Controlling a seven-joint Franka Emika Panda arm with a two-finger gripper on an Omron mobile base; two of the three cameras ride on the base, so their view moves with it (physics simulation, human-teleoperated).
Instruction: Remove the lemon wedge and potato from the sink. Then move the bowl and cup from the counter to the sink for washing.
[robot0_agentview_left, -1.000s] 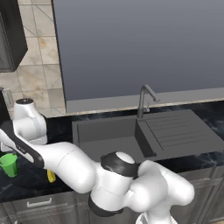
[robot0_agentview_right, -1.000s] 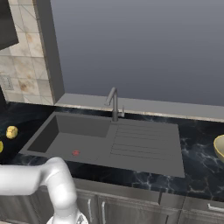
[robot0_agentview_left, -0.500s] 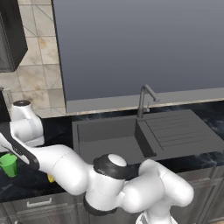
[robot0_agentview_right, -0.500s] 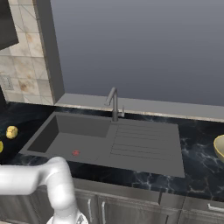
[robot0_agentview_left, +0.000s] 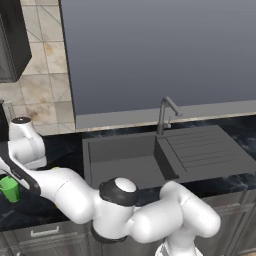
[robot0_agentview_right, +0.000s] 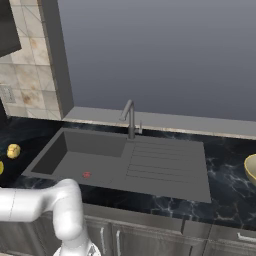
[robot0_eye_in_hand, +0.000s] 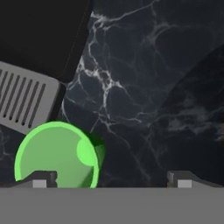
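In the left base view the arm has crept further left of the sink (robot0_agentview_left: 150, 157) toward the cup (robot0_agentview_left: 9, 189), in the right base view the basin is empty but for a small red item with the potato (robot0_agentview_right: 13, 150) on the counter to its left, and in the hand view the gripper (robot0_eye_in_hand: 111, 179) hangs wide open over the cup, so the cup pick looks next.

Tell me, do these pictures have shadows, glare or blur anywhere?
Hand view: sharp, with the green cup casting a small dark shadow on the marbled counter. Left base view: soft and slightly blurry, flat even light. Right base view: the sink shows gentle shading, no glare.
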